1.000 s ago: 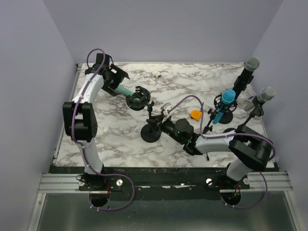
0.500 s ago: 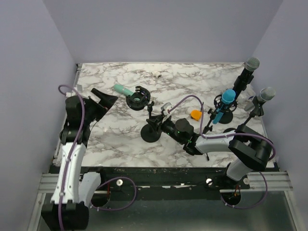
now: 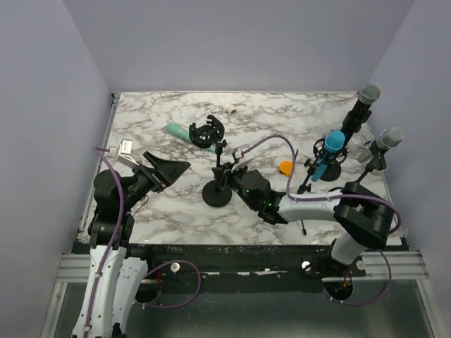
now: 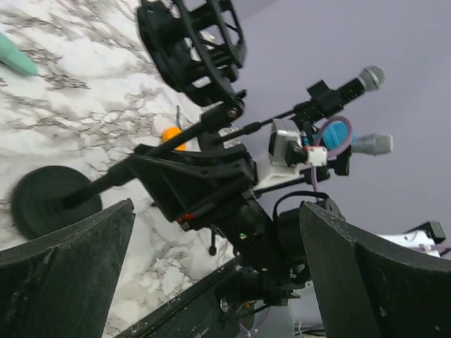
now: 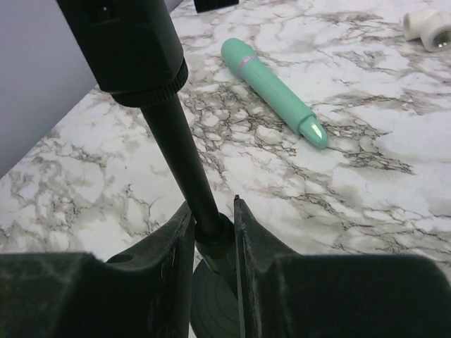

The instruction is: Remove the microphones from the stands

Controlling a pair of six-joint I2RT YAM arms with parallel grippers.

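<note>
The teal microphone (image 3: 180, 132) lies flat on the marble table, out of the stand, just left of the empty black shock-mount ring (image 3: 208, 133). It also shows in the right wrist view (image 5: 271, 91). The black stand's round base (image 3: 216, 196) sits mid-table. My right gripper (image 3: 230, 177) is shut on the stand's pole (image 5: 184, 151) just above the base, its point between the fingertips (image 5: 213, 224). My left gripper (image 3: 175, 170) is open and empty, held above the table's near left, apart from the stand; in its own view it (image 4: 216, 205) faces the stand and ring (image 4: 194, 44).
Three other microphones stand in holders at the right: a grey one (image 3: 368, 94), a blue one (image 3: 335, 141) and another grey one (image 3: 391, 136). A small orange object (image 3: 285, 167) lies right of the stand. A small white piece (image 5: 427, 28) lies beyond the teal microphone.
My left arm has let go of the teal microphone and pulled back from the far left to the near left, jaws open. The stand's ring has shifted a little in the right gripper's hold.
</note>
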